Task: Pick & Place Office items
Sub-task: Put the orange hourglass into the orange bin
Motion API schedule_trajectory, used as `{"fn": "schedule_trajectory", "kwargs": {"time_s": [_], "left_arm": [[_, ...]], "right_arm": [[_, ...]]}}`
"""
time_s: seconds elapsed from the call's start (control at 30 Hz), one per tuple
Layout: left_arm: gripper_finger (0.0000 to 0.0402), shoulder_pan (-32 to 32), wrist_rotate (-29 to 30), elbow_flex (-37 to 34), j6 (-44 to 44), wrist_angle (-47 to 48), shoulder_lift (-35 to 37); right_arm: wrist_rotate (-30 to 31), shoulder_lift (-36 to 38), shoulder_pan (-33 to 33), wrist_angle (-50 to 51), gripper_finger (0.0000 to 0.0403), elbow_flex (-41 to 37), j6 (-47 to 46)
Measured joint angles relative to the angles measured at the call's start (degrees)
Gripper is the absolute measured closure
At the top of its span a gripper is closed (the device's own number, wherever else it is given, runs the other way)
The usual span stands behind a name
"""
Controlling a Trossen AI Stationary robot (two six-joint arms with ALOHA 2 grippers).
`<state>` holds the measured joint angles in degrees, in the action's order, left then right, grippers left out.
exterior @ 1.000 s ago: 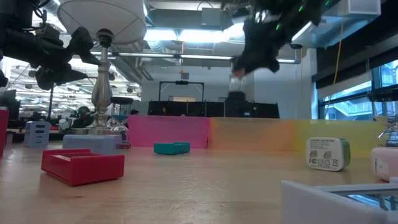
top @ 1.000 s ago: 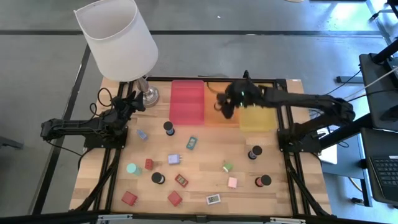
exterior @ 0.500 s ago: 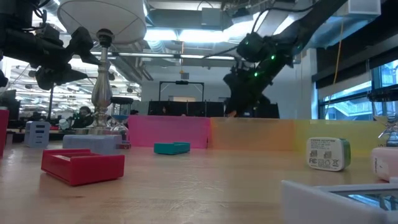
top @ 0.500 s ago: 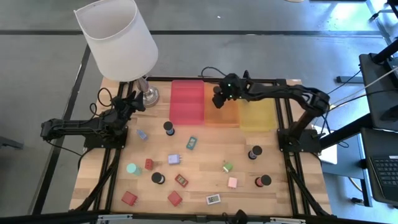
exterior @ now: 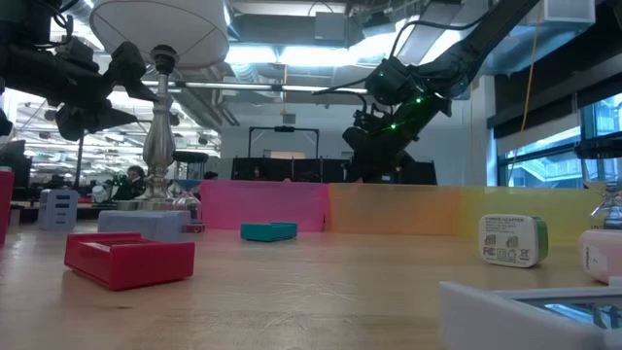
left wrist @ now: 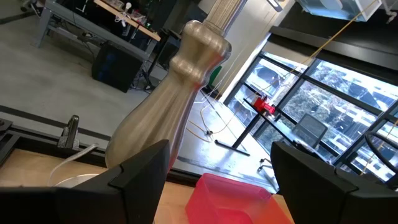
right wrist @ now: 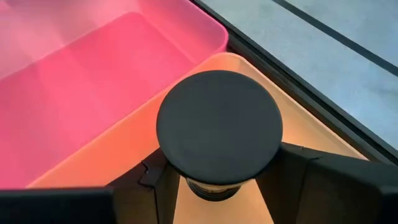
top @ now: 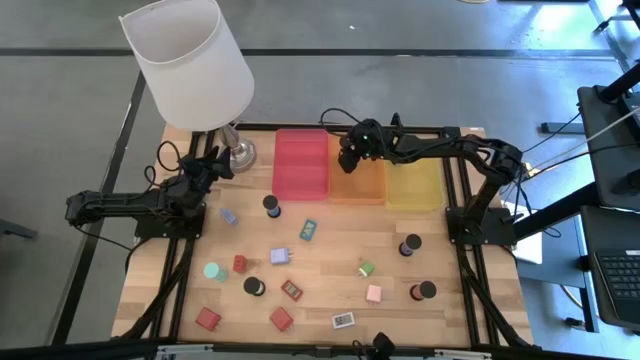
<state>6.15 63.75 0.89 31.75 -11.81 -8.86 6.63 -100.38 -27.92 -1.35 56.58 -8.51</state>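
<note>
My right gripper (top: 350, 157) hangs over the far end of the orange tray (top: 362, 185), shut on a black round cylinder (right wrist: 219, 124). The wide dark top of the cylinder faces the wrist camera. The red tray (top: 301, 165) lies on the orange tray's left and the yellow tray (top: 413, 185) on its right. Other office items lie scattered on the wooden table: black cylinders (top: 272, 206), a teal block (top: 308, 230) and a lavender cube (top: 279, 256). My left gripper (top: 214, 166) waits open at the table's far left beside the lamp base (left wrist: 168, 112), holding nothing. My right gripper pinches the cylinder between its two fingers (right wrist: 298, 168), one on each side of the narrower body (right wrist: 217, 185) just under the wide top. The fingers slant down from the table's right side. The cylinder stands upright over the orange tray; its top hides its base.
A white-shaded lamp (top: 190, 65) stands at the far left corner, close to my left arm. More small pieces lie toward the near edge: red blocks (top: 208, 318), a green cube (top: 366, 268), a pink cube (top: 374, 293) and a white block (top: 343, 320).
My right gripper has carried the cylinder down and toward the table's far left, from above the seam of the orange and yellow trays to low over the orange tray's far end. It has tipped further downward. The grip stays shut on the cylinder.
</note>
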Motion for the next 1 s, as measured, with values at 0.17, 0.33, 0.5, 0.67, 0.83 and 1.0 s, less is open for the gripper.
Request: {"fn": "schedule_trajectory", "kwargs": {"time_s": [0.17,0.33,0.5,0.67,0.83,1.0], "left_arm": [[0.0125,0.0,0.0,0.0,0.0,0.0,0.0],[0.0125,0.0,0.0,0.0,0.0,0.0,0.0],[0.0125,0.0,0.0,0.0,0.0,0.0,0.0],[0.0125,0.0,0.0,0.0,0.0,0.0,0.0],[0.0125,0.0,0.0,0.0,0.0,0.0,0.0],[0.0125,0.0,0.0,0.0,0.0,0.0,0.0]], "right_arm": [[0.0,0.0,0.0,0.0,0.0218,0.0,0.0],[0.0,0.0,0.0,0.0,0.0215,0.0,0.1],[-3.8,0.0,0.0,0.0,0.0213,0.0,5.8],[-8.4,0.0,0.0,0.1,0.0201,0.0,8.9],[-9.0,0.0,0.0,0.1,0.0152,0.0,9.0],[-9.0,1.1,0.0,0.8,0.0098,0.0,7.5]]}}
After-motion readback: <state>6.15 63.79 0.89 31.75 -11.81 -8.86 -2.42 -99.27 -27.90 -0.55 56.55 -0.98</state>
